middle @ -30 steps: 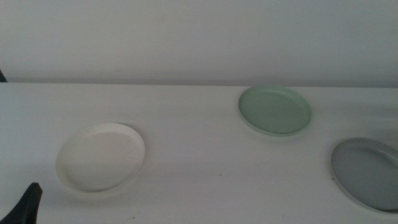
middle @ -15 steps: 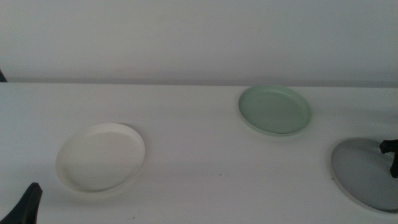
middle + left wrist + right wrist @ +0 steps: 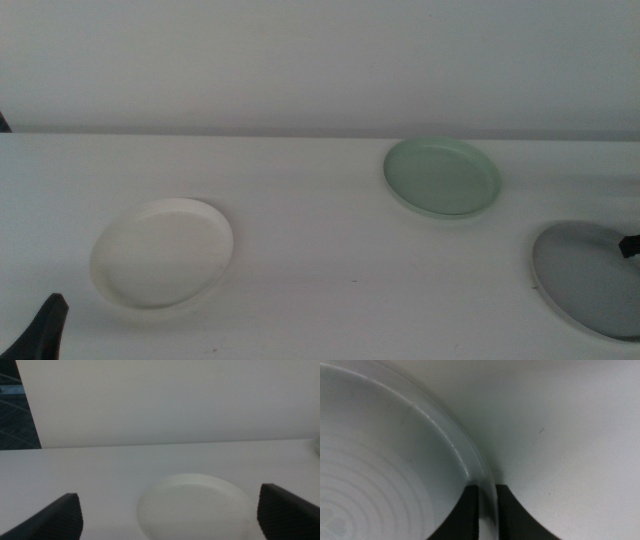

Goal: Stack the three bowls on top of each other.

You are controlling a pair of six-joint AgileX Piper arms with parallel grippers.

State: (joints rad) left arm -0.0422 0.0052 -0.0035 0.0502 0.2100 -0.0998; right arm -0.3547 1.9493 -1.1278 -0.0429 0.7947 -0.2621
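Stacking is not started: all three bowls sit apart on the counter (image 3: 320, 220), none on another. The right end effector (image 3: 486, 510) is at the grey bowl (image 3: 590, 278), with one jaw inside the rim and one outside, pinching the low rim between them; in the middle view only a dark tip of it shows at the picture's right edge, over that bowl. Whether the bowl is lifted off the counter yet cannot be told; it looks seated. The mint green bowl (image 3: 442, 176) lies farther out on the counter from the right end effector and toward the centre, well apart from the grey one. The cream-white bowl (image 3: 162, 252) lies well apart from both, on the other arm's side; it sits just ahead of the left end effector (image 3: 170, 520), roughly centred between its two widely spread jaws, which hold nothing. The left end effector waits raised well above the counter. Contents: all three bowls are empty, as far as the views show; the grey bowl's inner floor shows faint concentric rings and nothing else. Remaining, by my estimate: carry the grey bowl onto another bowl, then add the third; that is, all of the stacking itself.
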